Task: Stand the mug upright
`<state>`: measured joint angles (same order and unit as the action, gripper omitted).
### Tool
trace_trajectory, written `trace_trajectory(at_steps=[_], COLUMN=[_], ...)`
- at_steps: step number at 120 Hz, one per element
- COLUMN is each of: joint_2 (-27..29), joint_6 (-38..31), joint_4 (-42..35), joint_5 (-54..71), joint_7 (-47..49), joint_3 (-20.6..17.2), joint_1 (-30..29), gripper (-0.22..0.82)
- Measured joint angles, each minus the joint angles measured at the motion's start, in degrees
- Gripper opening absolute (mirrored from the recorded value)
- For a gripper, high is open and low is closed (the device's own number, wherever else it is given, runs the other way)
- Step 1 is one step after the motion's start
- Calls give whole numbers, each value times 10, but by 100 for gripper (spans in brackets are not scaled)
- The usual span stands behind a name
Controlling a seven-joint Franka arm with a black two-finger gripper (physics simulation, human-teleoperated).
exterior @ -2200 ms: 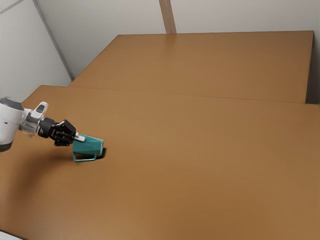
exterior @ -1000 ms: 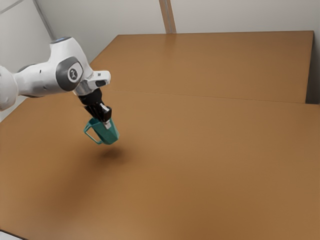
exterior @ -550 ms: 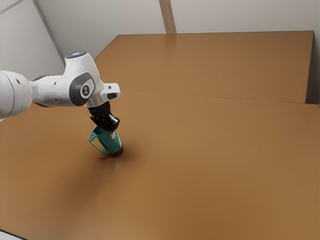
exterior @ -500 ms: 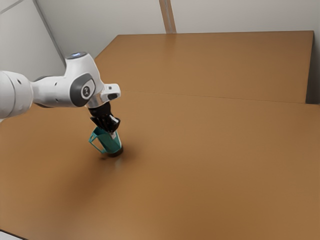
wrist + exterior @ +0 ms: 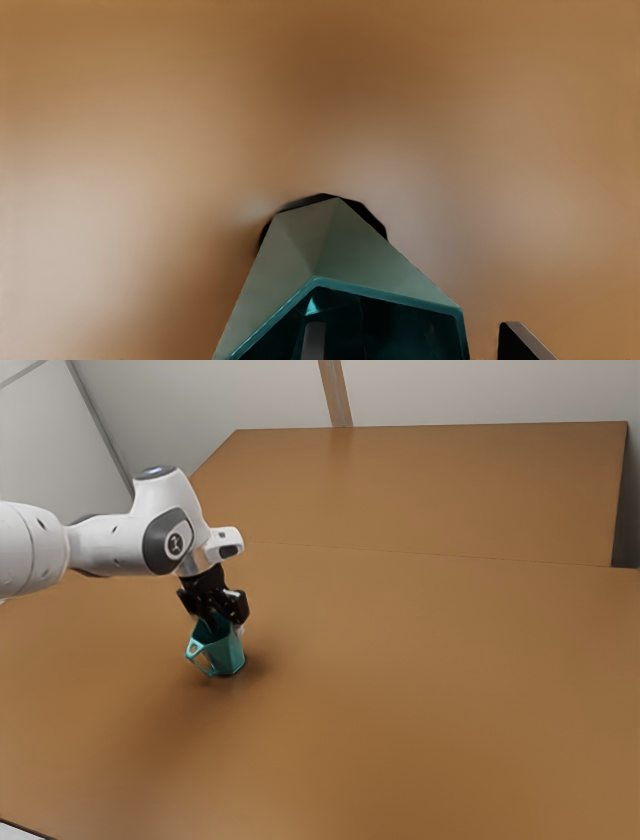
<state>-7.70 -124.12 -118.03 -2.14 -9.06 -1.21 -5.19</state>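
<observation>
Jaws apart, w/ mug [image 5: 227, 654] wall btwn.

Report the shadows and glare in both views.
Exterior view: a soft shadow hugs the base of the mug, with broad dimness across the table toward the view's lower left. Wrist view: pale, hazy glare on the tabletop, a small glint inside the mug's dark interior.

Ok so one finger [image 5: 314, 342] is down inside the teal mug [image 5: 365, 265], other finger [image 5: 511, 347]'s outside, not touching the wall.
</observation>
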Motion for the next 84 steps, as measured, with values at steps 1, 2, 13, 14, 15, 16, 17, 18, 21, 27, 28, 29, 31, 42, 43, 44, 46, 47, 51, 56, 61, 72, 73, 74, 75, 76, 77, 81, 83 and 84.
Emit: trace_trajectory(at_steps=[1,2,13,14,15,16,17,18,21,27,28,29,31,42,43,44,46,47,51,56,61,72,73,74,75,76,77,81,83,84], joint_2=[1,3,17,18,19,19,20,21,24,29,30,31,32,33,33,34,34,34,34,34,34,36,36,37,38,38,38,40,41,41], joint_6=[0,1,13,16,19,21,25,28,38,60,65,69,78,126,130,134,142,145,160,177,195,231,234,237,239,242,245,255,259,261], joint_4=[0,1,15,18,22,26,30,34,46,73,78,84,94,153,157,161,169,173,187,204,221,253,255,257,258,259,260,263,264,265], joint_5=[0,-1,-10,-11,-12,-13,-14,-14,-16,-19,-20,-20,-21,-23,-23,-23,-22,-22,-21,-19,-18,-17,-17,-17,-17,-17,-17,-16,-16,-16], joint_7=[0,1,3,3,3,4,4,4,4,5,5,5,6,7,7,7,8,8,8,8,9,10,10,10,10,10,10,10,10,10], joint_3=[0,0,0,0,0,0,0,0,0,1,1,1,1,1,1,1,2,2,2,2,2,1,1,1,1,1,1,1,1,1], joint_1=[0,0,0,0,0,0,0,0,0,0,0,0,0,0,0,0,0,0,0,0,0,0,0,0,0,0,0,0,0,0], gripper=[34,35,44,45,45,46,46,47,48,51,51,52,52,55,55,56,56,56,57,57,58,59,59,59,59,59,59,59,59,59])
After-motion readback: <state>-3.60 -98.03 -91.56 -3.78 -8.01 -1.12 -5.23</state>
